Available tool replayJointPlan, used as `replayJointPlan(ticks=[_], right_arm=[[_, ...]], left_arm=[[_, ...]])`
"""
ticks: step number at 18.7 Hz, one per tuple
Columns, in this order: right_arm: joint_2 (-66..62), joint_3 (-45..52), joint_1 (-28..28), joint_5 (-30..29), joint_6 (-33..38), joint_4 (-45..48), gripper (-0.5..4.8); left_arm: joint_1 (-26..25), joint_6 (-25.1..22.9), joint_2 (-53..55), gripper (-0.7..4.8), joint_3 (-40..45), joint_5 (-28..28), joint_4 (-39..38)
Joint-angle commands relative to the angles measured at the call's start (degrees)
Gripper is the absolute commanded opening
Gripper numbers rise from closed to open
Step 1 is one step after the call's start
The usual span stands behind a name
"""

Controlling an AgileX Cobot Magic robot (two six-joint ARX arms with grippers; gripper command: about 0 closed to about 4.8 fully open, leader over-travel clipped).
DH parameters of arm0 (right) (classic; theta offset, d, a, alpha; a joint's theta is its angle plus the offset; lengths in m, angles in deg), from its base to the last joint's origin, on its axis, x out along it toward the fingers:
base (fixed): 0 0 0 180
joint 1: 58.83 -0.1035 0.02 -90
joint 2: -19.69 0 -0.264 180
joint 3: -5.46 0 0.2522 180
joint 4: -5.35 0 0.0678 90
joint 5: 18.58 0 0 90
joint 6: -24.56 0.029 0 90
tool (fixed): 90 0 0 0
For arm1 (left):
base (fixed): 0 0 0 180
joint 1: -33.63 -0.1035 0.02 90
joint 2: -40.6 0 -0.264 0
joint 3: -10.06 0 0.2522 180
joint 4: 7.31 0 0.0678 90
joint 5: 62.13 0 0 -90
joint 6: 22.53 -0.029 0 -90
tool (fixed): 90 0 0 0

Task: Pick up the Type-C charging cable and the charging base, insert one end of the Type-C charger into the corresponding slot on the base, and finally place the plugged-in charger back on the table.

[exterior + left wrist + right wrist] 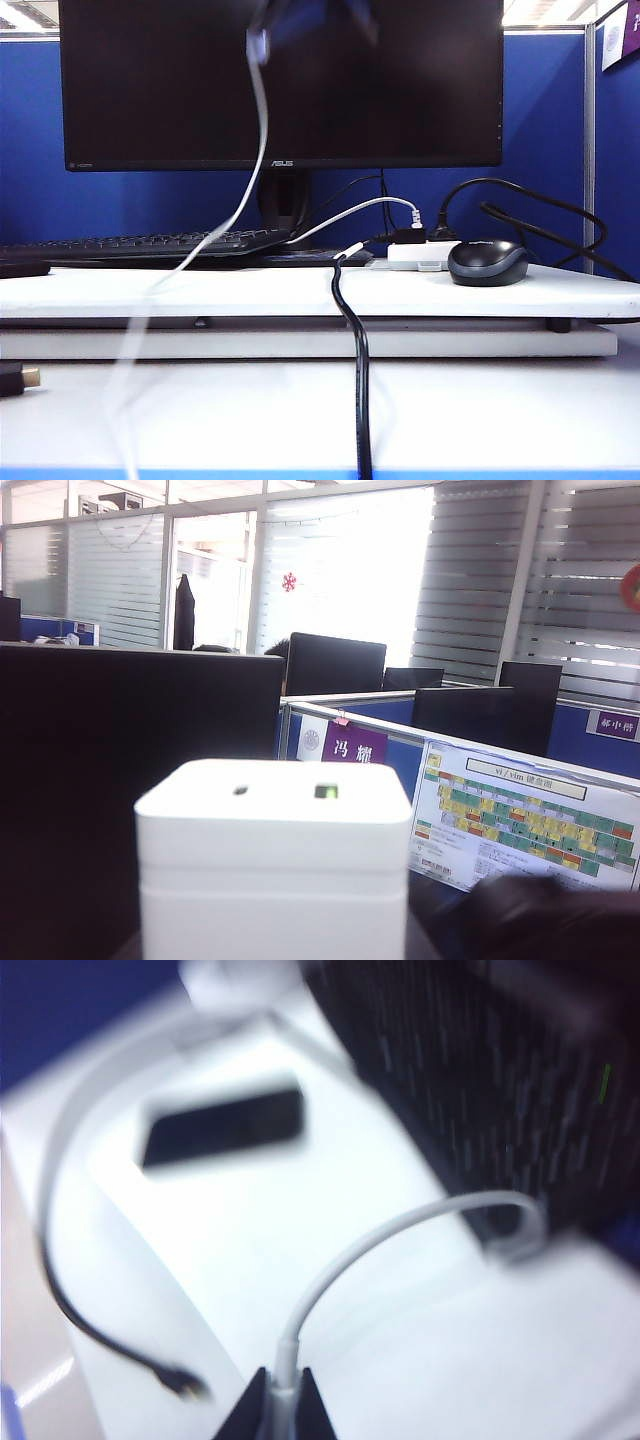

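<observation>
The charging base (272,860), a white block with two small dark slots in its upper face, fills the lower middle of the left wrist view. My left gripper (275,946) is shut on its lower part, held up level with the monitor top, and only dark edges of the jaws show beside it. The Type-C charging cable (400,1235) curves away from my right gripper (281,1388), whose dark fingers (256,1412) are shut on its white plug end. In the exterior view this cable (240,200) hangs blurred from the right gripper (266,18), high in front of the monitor, down to the table (480,420).
A black monitor (280,80), keyboard (140,245), dark mouse (488,262) and small white hub with black plugs (420,252) stand on the raised board (250,292). A thick black cable (360,380) runs down over its front edge. A dark plug (15,378) lies at the left edge.
</observation>
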State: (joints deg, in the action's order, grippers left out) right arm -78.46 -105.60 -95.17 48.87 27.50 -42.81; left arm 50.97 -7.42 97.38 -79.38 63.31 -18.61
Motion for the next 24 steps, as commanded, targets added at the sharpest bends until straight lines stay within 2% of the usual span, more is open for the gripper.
replayJointPlan(ticks=[1,4,9,15,16,17,20,24], right_arm=[[-7.6,-0.1,-0.2,5.0,-0.3,-2.3,-0.02],[-14.1,-0.1,-0.1,10.8,-1.2,-4.5,-0.02],[-20.4,-0.2,-0.7,18.6,-8.0,-12.1,-0.02],[-21.1,-0.2,-0.7,20.1,-11.0,-13.6,0.08],[-21.1,-0.2,-0.7,20.1,-11.5,-13.7,0.23],[-21.1,-0.2,-0.7,20.8,-12.6,-14.3,0.71],[-21.1,-0.2,-0.9,23.9,-14.5,-15.6,0.76],[-21.1,-0.2,-0.9,24.1,-15.3,-16.8,0.76]], left_arm=[[-0.1,0.3,-0.4,-0.05,-0.3,0.1,1.5],[-0.1,0.3,-0.4,-0.05,-0.3,0.1,1.5],[-0.1,0.3,-0.4,-0.05,-0.3,0.1,1.5],[-0.1,0.3,-0.4,-0.05,-0.3,0.1,1.4],[-0.1,0.3,-0.4,-0.05,-0.3,0.1,1.4],[-0.1,0.3,-0.4,-0.05,-0.3,0.1,1.4],[-0.1,0.3,-0.4,-0.05,-0.3,0.1,1.4],[-0.1,0.3,-0.4,-0.05,-0.3,0.2,1.4]])
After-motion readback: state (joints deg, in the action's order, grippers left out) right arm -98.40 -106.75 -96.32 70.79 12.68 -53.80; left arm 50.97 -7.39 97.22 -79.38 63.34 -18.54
